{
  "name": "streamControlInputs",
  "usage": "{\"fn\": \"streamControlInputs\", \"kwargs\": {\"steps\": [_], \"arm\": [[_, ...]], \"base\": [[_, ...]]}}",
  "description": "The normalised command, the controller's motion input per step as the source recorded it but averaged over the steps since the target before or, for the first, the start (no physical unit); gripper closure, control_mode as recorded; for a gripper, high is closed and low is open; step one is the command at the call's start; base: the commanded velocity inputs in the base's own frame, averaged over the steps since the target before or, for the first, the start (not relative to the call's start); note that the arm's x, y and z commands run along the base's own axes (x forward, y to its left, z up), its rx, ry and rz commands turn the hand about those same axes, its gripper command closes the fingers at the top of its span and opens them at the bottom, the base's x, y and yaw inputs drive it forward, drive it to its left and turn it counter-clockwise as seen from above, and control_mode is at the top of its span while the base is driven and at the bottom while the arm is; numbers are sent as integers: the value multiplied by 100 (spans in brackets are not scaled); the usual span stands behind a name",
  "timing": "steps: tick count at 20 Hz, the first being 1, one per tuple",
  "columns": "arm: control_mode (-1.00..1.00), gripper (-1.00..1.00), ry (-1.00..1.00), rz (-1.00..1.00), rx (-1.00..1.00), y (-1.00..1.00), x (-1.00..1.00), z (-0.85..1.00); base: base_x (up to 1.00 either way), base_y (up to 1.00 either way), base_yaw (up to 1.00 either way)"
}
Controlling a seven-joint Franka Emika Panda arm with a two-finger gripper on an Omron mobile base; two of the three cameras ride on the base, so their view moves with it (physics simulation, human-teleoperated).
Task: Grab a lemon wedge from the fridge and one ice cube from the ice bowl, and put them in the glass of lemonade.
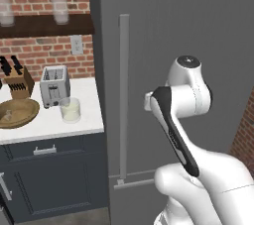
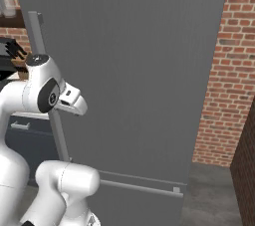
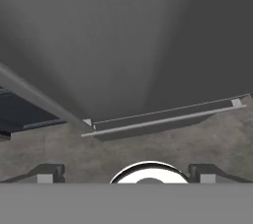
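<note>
**Open gripper faces shut fridge**

Gripper (image 3: 126, 172), jaws spread wide and empty, looks at the tall dark grey fridge (image 1: 173, 30), door closed. Best next: close squarely on its long light grey bar handle (image 1: 123, 95). Clear lemonade tumbler (image 1: 70, 110) waits on the counter.

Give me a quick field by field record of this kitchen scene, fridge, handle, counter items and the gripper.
fridge: dark grey, door shut
handle: long vertical light grey bar at the door's left edge
gripper: open, nothing between the tips, facing the lower fridge door and floor
glass of lemonade: on the white counter, in front of the toaster
ice bowl: wooden, left of the glass
knife block: behind the bowl
</note>
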Motion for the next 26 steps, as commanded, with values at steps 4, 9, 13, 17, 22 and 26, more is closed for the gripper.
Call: {"fn": "streamControlInputs", "kwargs": {"steps": [4,9,13,17,22,26], "arm": [[100,-100,0,0,0,0,0,0],[100,-100,0,0,0,0,0,0],[100,-100,0,0,0,0,0,0],[100,-100,0,0,0,0,0,0],[100,-100,0,0,0,0,0,0],[100,-100,0,0,0,0,0,0]], "base": [[21,82,-26],[24,98,-47],[-8,17,-27],[-39,-1,-18],[-45,0,-21],[-37,8,-21]]}}
